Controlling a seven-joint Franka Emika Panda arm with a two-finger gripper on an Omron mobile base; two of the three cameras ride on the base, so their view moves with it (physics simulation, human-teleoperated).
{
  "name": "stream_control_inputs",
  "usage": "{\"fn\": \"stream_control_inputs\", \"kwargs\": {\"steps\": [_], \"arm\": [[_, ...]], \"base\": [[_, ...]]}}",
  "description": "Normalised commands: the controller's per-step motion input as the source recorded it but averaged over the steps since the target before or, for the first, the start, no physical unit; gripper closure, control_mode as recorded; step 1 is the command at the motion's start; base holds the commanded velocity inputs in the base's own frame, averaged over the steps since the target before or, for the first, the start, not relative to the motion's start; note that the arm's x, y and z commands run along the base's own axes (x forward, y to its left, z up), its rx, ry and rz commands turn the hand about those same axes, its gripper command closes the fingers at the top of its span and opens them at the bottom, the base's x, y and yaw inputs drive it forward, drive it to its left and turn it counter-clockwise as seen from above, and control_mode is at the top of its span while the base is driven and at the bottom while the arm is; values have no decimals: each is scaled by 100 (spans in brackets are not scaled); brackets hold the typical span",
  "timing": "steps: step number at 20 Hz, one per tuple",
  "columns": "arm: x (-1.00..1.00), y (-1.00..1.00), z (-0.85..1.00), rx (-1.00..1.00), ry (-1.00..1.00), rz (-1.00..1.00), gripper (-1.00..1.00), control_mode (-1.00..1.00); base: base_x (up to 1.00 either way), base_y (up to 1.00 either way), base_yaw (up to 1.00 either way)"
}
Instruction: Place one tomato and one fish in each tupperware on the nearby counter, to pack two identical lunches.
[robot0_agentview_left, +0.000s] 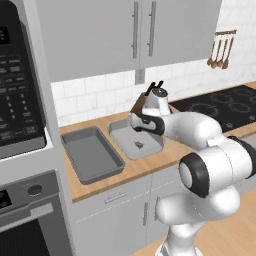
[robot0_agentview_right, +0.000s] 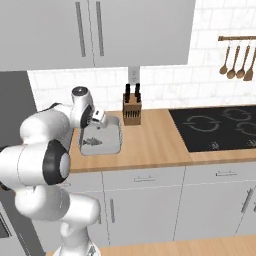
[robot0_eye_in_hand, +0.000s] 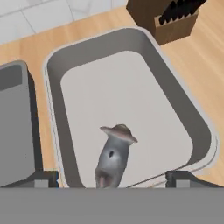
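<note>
wooden counter (robot0_agentview_right: 155, 145), two tupperware (robot0_agentview_left: 92, 155), knife block (robot0_agentview_right: 132, 111)

On the counter (robot0_agentview_left: 150, 167) two tupperware sit side by side: one (robot0_agentview_left: 91, 155) to my left, the other (robot0_agentview_left: 134, 140) holding a fish (robot0_eye_in_hand: 114, 157). The knife block (robot0_agentview_right: 132, 111) stands behind it, the stove (robot0_agentview_right: 220, 127) farther right.

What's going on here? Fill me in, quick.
The robot arm is packing lunches on the wooden counter. Its gripper hangs open over the lighter grey container, where one fish lies on the bottom between the spread fingertips. The darker container beside it looks empty. No tomato is in either one. A knife block stands behind.
</note>
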Motion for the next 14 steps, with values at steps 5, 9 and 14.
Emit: {"fn": "stream_control_inputs", "kwargs": {"steps": [5,9,14], "arm": [[-100,-13,66,0,1,0,-100,-100],[-100,-32,0,0,-4,-1,-100,-100],[-80,-40,0,0,-6,-1,-100,100]], "base": [[0,0,0],[0,0,0],[-20,-10,1]]}}
